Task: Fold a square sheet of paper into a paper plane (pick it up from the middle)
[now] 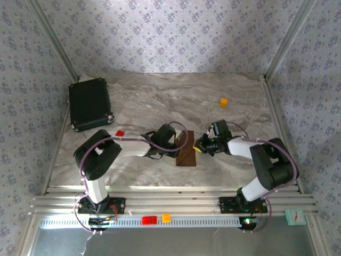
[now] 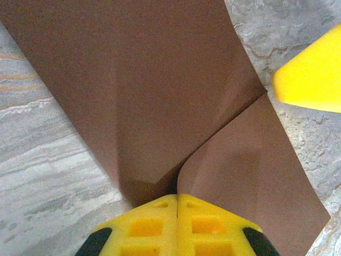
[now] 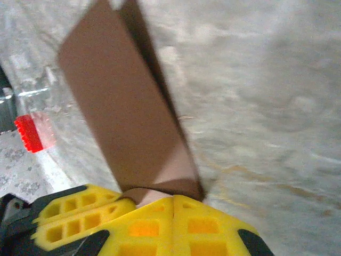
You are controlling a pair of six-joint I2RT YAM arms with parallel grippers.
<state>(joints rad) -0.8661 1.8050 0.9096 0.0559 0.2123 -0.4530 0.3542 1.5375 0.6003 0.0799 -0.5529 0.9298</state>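
marble-patterned table (image 1: 160, 96) runs under both my arms, with flowered wallpaper closing it in on three sides. the square sheet of paper (image 2: 160, 96) is at the middle of that table, bent along a slanting fold and standing partly up off the surface between my two wrists. i judge this to be an early fold, a diagonal crease, with no pointed nose formed yet.

my left gripper (image 2: 177, 198) is closed, its yellow fingers pressed together with the fold line running straight into their seam, so i read it as pinching the paper at the crease. my right gripper (image 3: 173, 205) is also closed; its tip is at the sheet's far corner, and i cannot tell whether it touches.

next i would need to lay the paper flat and press along the crease without letting the thin sheet slide.

my left forearm stretches right from a bent elbow, my right forearm reaches left, both wrists low and nearly meeting.
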